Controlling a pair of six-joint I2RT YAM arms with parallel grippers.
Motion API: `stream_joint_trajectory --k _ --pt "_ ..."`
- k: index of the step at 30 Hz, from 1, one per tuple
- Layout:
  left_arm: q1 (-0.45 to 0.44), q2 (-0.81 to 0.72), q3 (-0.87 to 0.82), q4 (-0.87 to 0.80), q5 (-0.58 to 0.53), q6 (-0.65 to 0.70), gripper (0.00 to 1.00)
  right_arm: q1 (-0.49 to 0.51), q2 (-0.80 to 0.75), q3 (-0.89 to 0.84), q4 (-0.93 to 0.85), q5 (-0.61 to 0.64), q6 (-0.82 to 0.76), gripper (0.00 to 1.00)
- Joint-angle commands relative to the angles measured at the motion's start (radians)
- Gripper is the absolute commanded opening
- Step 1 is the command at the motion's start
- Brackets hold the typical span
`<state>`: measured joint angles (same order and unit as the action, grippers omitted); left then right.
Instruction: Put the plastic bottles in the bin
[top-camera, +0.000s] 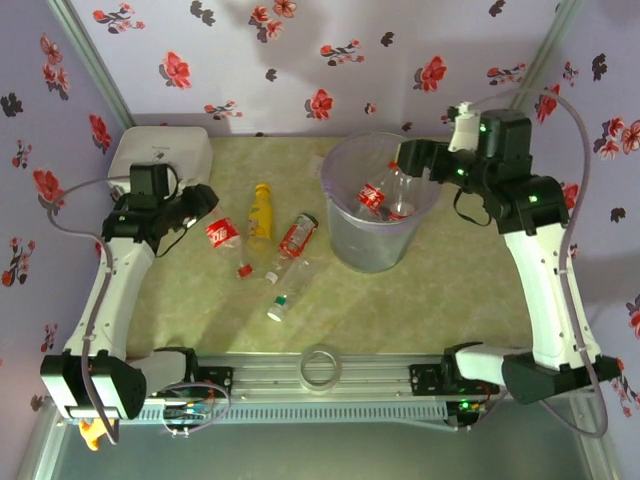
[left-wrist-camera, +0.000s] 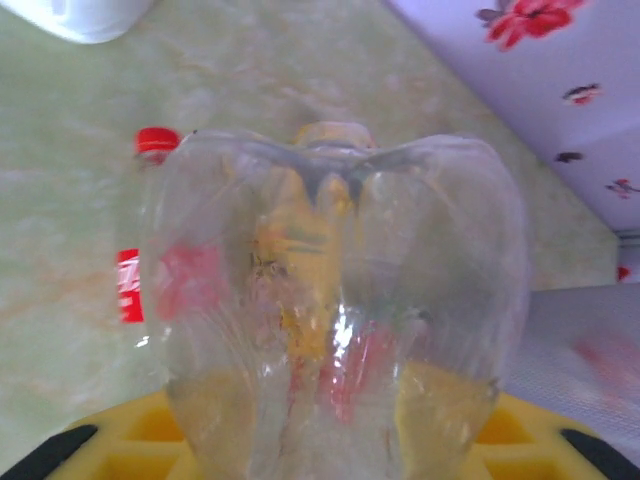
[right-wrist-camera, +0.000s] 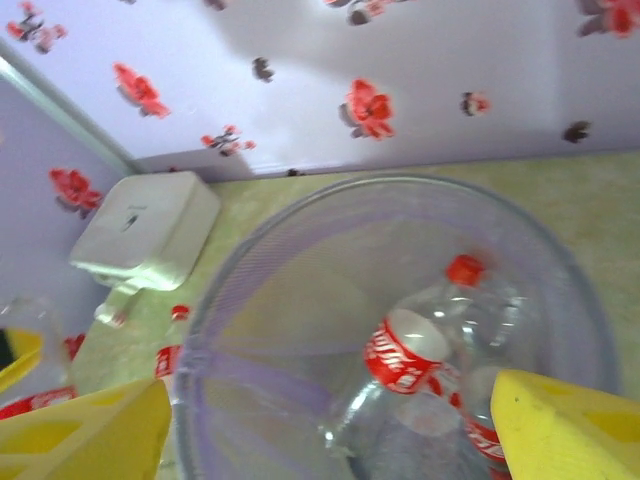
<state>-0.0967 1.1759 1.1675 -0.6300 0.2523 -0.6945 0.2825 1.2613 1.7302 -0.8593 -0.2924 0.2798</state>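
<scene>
The bin stands toward the table's far right, and you have at least two red-labelled bottles lying inside it. The right gripper hangs over its rim with fingers spread wide and nothing between them, so that drop looks finished. The left gripper, near the far left corner, is clamped on a crushed clear bottle held up off the table. Left of the bin you have more to clear: the yellow bottle, a red-labelled one, a clear one with a pale cap, and what seems to be another with a red cap. By my reckoning you are under halfway.
</scene>
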Motion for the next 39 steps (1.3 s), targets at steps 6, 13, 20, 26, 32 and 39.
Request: stream_joint_trajectory --k 6,13,20,26,32,39 --pt "-0.175 0.089 0.150 0.168 0.074 -0.058 0.00 0.274 0.178 0.156 -0.021 -0.040 -0.005 0.79" --pt "-0.235 0.126 0.149 0.408 0.139 -0.207 0.00 0.446 0.383 0.259 -0.002 -0.083 0.007 0.79" --pt "-0.243 0.135 0.130 0.509 0.154 -0.274 0.00 0.489 0.499 0.260 0.083 -0.176 0.058 0.75" --pt "-0.244 0.142 0.110 0.575 0.166 -0.318 0.00 0.506 0.561 0.264 0.110 -0.209 0.081 0.72" --pt "-0.244 0.145 0.100 0.581 0.165 -0.319 0.00 0.504 0.559 0.262 0.127 -0.195 0.079 0.53" --pt "-0.243 0.141 0.091 0.602 0.166 -0.315 0.45 0.480 0.549 0.263 0.150 -0.182 0.078 0.46"
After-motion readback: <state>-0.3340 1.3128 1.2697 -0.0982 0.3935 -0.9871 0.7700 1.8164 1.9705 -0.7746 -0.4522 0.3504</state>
